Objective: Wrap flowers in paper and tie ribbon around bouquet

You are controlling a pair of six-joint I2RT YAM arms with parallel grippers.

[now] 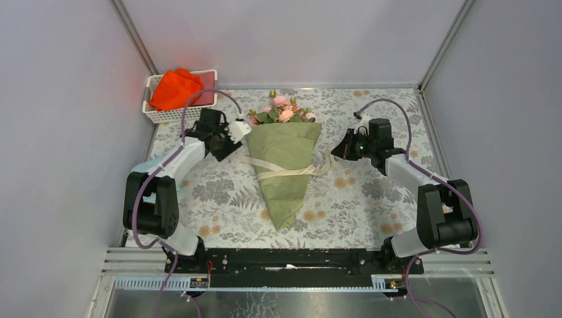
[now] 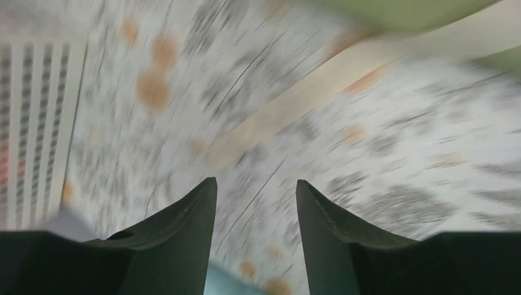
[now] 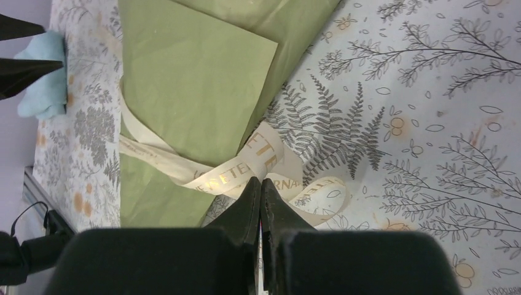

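Observation:
The bouquet [image 1: 285,165] lies mid-table, a cone of olive-green paper [image 3: 196,86] with its point toward the arms. The pink flowers [image 1: 281,109] show at its far, wide end. The cream ribbon [image 1: 291,171] crosses the cone's middle, and a loose loop of it [image 3: 319,193] lies on the cloth to the right. My right gripper [image 3: 261,179] sits beside the cone's right edge, shut on the ribbon at its tips. My left gripper [image 2: 255,180] is open with nothing between its fingers, near the cone's upper left corner [image 1: 240,129]. The left wrist view is blurred, with a ribbon strand [image 2: 295,101] ahead.
A white basket [image 1: 156,109] holding an orange-red cloth [image 1: 175,89] stands at the far left corner. A light blue cloth [image 3: 43,74] lies at the table's left edge. Grey walls close in the printed floral tablecloth [image 1: 371,192].

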